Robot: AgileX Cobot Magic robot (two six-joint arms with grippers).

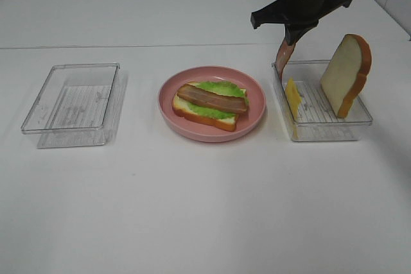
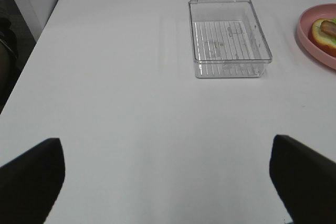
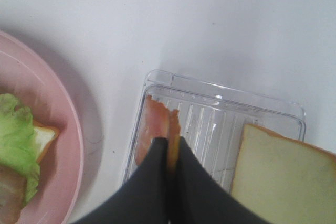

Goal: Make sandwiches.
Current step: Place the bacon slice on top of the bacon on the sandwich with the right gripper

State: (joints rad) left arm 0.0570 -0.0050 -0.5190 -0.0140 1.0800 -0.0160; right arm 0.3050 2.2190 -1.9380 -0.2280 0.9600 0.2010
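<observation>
White table is stretching out under everything I am looking at. My right pincer is hanging over the far right part of it. It is pressed together on a brown bacon strip. The strip is dangling down over the right clear tray, at the corner close to the plate. I cannot tell if its tip is touching the tray. My left pincer is spread wide and hovering over bare table, near the left clear tray. The pink round plate is sitting in the middle, between the two trays. The sandwich stack is lying on it. The bottom bread is lying flat, a green lettuce leaf is resting on that, and the top bacon is lying across the leaf. In the right tray a bread slice is standing up at the right side. A small yellow cheese slice is standing on its edge at the left side, well apart from the bread.
</observation>
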